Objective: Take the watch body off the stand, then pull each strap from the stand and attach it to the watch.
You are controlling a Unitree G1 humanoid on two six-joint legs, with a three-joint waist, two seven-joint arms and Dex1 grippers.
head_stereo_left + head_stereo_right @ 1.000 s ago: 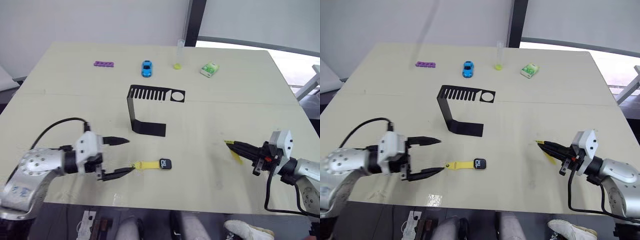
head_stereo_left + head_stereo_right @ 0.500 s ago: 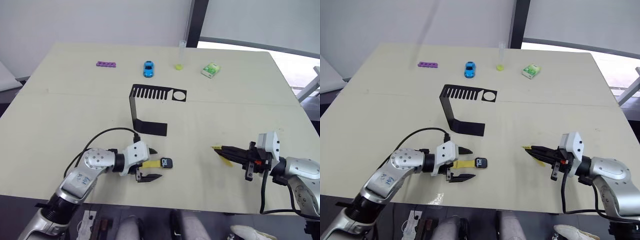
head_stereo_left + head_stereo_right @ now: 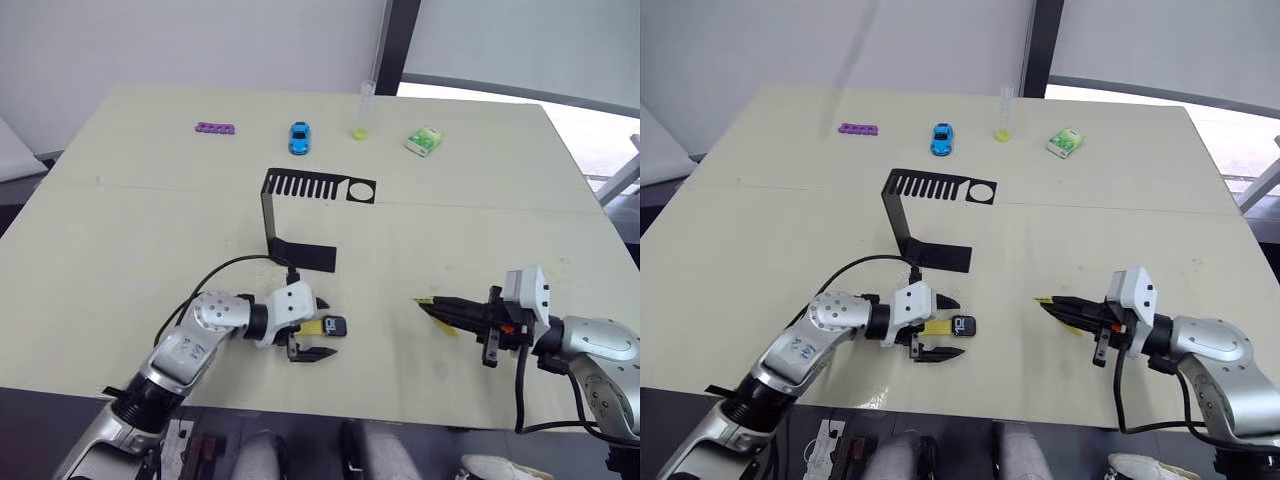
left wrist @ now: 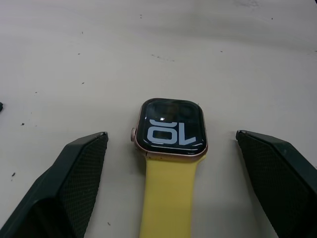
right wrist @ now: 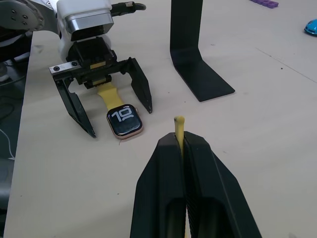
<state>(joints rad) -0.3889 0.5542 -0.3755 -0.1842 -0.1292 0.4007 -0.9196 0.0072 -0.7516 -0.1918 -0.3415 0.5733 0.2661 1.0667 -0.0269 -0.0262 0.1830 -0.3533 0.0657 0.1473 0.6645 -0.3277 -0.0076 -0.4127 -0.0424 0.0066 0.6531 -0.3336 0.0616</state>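
Observation:
The black watch body (image 4: 171,130) lies flat on the table with one yellow strap (image 4: 166,198) joined to it. My left gripper (image 3: 328,328) is open low over the table, one finger on each side of the watch and touching neither it nor the strap. To the right, my right gripper (image 5: 184,141) is shut on the second yellow strap (image 5: 179,127), whose end sticks out past the fingertips and points at the watch from a short way off. The black stand (image 3: 287,222) is upright behind the watch, with nothing on it.
Along the far edge of the table (image 3: 120,230) are a purple piece (image 3: 216,128), a blue toy car (image 3: 299,138), a clear tube (image 3: 363,108) and a green-white packet (image 3: 424,142). My left arm's cable (image 3: 225,270) loops over the table beside the stand's base.
My left gripper has slid right until its open fingers flank the watch. The right gripper has carried its strap left, closer to the watch.

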